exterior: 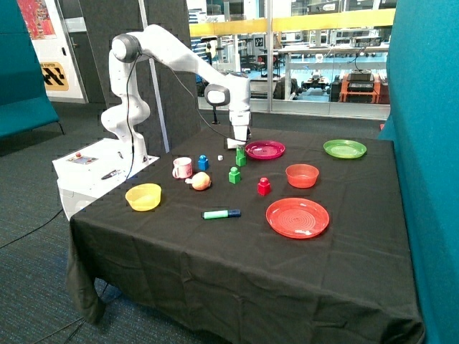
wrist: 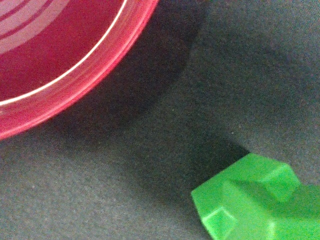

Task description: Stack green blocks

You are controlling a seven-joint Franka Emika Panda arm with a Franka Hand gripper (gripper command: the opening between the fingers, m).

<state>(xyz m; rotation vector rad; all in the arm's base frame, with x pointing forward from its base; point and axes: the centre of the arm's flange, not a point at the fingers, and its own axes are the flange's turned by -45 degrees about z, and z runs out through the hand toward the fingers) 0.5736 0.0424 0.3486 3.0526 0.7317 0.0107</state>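
Nearest the outside cam: a red ridged plate (exterior: 297, 217) on the black tablecloth (exterior: 215, 272), w/ a green marker pen (exterior: 221, 213) lying just beside it toward the yellow bowl (exterior: 143, 196). Next row back: red brick (exterior: 264, 186), orange-red bowl (exterior: 302, 175), and a peach-coloured round object (exterior: 201, 181) touching or nearly touching the pink mug (exterior: 182, 168). One green block (exterior: 234, 175) stands upright, alone, between the peach object and the red brick. Blue brick (exterior: 203, 163) sits just right of the mug.

Further back: a second green block (exterior: 241, 156), tall enough that it may be two stacked, can't tell, stands just beside the magenta plate (exterior: 265, 149). Gripper (exterior: 239, 140) hangs directly above it, close over the top; fingers hidden in both views, so can't tell if wide or narrow. Wrist cam shows a green block (wrist: 252, 200) w/ stud, on cloth, near the magenta plate (wrist: 60, 55) rim but apart from it.

Far corner: green plate (exterior: 345, 148). Small white item (exterior: 221, 158) near the blue brick, too small to ID.
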